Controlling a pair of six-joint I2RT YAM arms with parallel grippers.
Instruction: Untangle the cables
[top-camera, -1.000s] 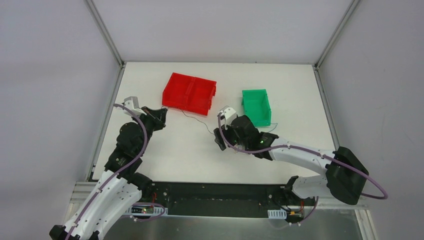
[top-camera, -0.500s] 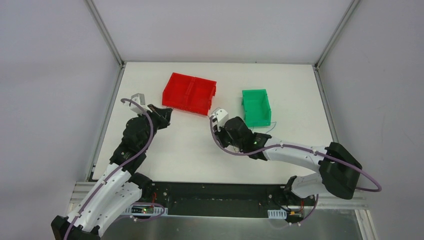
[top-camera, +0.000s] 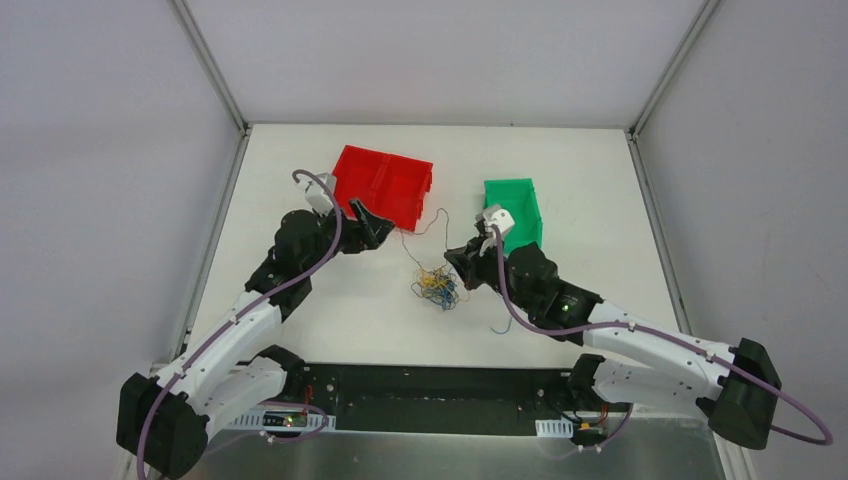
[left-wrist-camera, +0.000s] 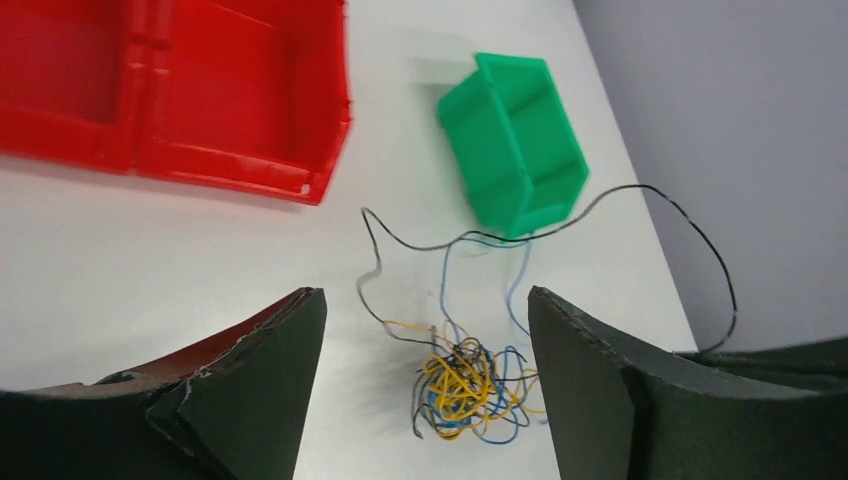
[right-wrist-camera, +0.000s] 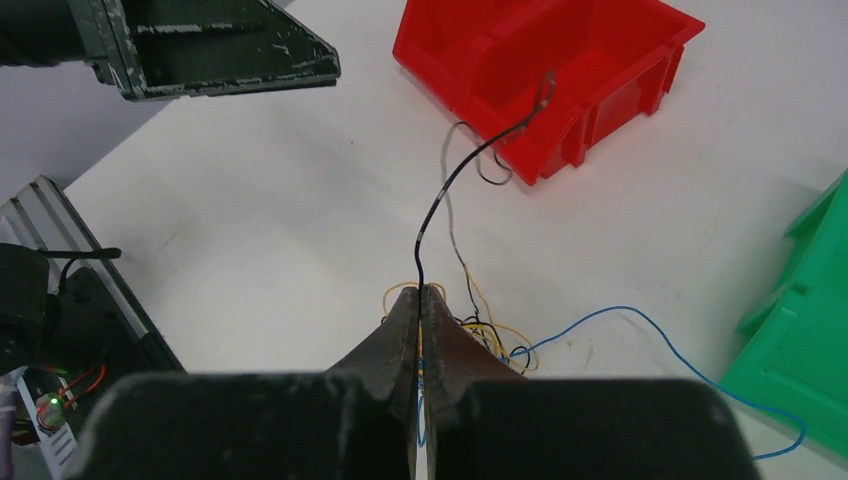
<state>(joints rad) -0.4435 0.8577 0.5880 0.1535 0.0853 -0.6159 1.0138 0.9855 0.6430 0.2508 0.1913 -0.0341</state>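
The cables form a small tangle (top-camera: 437, 288) of yellow, blue and dark wires on the white table between the two arms. In the left wrist view the tangle (left-wrist-camera: 470, 385) lies below and between my left fingers. My left gripper (top-camera: 375, 226) (left-wrist-camera: 425, 296) hovers open in front of the red bin, holding nothing. My right gripper (top-camera: 463, 260) (right-wrist-camera: 420, 290) is shut on a dark cable (right-wrist-camera: 440, 195) that rises from its tips toward the red bin. Its fingers hide part of the tangle (right-wrist-camera: 492, 332). That dark cable (left-wrist-camera: 600, 205) arcs past the green bin.
A red two-compartment bin (top-camera: 380, 185) (right-wrist-camera: 540, 60) sits at the back left. A green bin (top-camera: 512, 213) (left-wrist-camera: 515, 140) stands at the back right, beside the right wrist. A loose blue wire (right-wrist-camera: 620, 315) trails from the tangle toward the green bin. Metal frame rails run along both table sides.
My left gripper has opened, let go of the dark cable and swung right to the red bin. My right gripper has shut on the cable and risen, uncovering most of the tangle.
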